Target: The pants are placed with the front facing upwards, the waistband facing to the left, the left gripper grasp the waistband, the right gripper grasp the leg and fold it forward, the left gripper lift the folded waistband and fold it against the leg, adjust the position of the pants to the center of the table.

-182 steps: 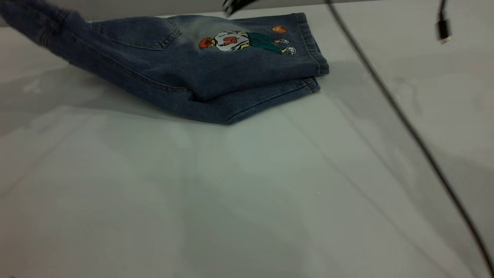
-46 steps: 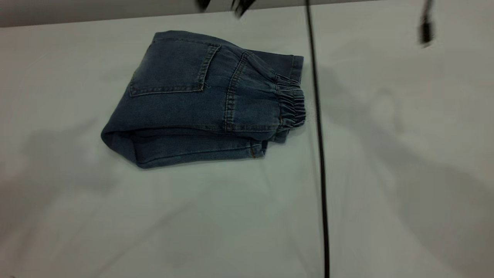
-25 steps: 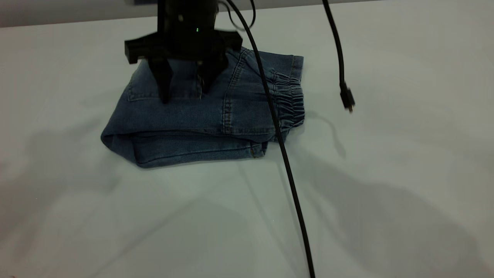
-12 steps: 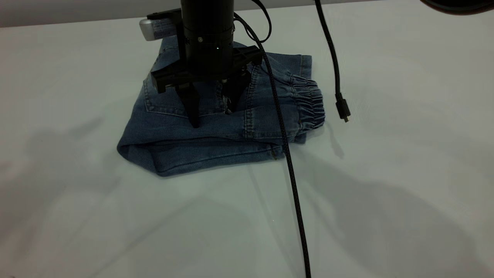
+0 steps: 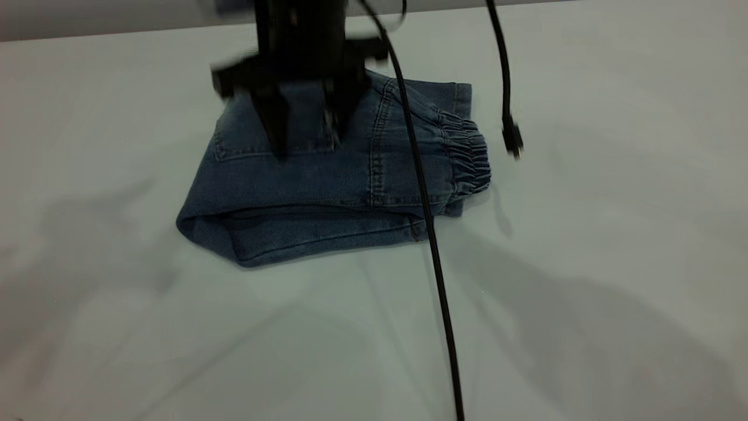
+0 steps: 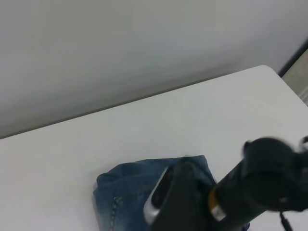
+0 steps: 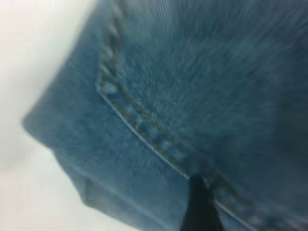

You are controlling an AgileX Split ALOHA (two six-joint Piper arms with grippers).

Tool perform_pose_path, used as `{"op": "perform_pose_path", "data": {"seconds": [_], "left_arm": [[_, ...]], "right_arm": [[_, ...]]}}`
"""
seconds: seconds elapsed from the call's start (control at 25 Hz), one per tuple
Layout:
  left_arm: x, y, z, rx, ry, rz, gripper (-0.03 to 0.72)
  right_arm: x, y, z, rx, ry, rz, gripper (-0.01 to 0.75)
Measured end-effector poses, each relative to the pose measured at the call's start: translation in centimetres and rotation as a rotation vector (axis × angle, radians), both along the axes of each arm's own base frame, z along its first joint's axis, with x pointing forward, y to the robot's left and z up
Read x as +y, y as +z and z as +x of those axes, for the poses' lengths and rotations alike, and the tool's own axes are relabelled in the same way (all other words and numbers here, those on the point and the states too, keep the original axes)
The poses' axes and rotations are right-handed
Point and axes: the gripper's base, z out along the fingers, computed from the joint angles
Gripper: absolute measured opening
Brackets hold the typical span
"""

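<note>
The large plain pale grey table fills nearly the whole exterior frame. In its upper middle lie the short blue denim pants with tan stitching, already folded into a compact stacked bundle: patch back pocket uppermost, the gathered elastic waistband at the bundle's right edge, the fold at its left. Judging by the thick layers, the bundle is soft but fairly heavy and grippy for cloth; it should slide as one piece under a firm press, and the safest holds look to be the stout stitched edges near the pocket or the bulky waistband, not the loose lower layer, which could peel open.

The black two-finger right gripper stands over the pocket in the upper centre of the exterior frame, its fingers spread apart and pointing down; whether their tips touch the denim I cannot tell. In the right wrist view one dark fingertip sits at the pocket seam. A thin black cable runs diagonally across the bundle, and a second hanging cable dangles beside the waistband.

The left gripper is not visible. No containers are on the table.
</note>
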Motion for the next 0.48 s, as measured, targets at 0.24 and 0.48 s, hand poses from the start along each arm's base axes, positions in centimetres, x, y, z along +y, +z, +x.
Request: {"op": "perform_pose_path", "data": {"seconds": [0.24, 0.48], "left_arm": [[0.0, 0.0, 0.0, -0.004, -0.007, 0.009, 0.582], [-0.1, 0.7, -1.3, -0.024, -0.026, 0.029, 0.582]], "right_arm": [[-1.2, 10.2, -0.6, -0.191, 0.026, 0.084, 0.423], [-4.0, 20.9, -3.8, -0.362, 0.079, 0.191, 0.423]]}}
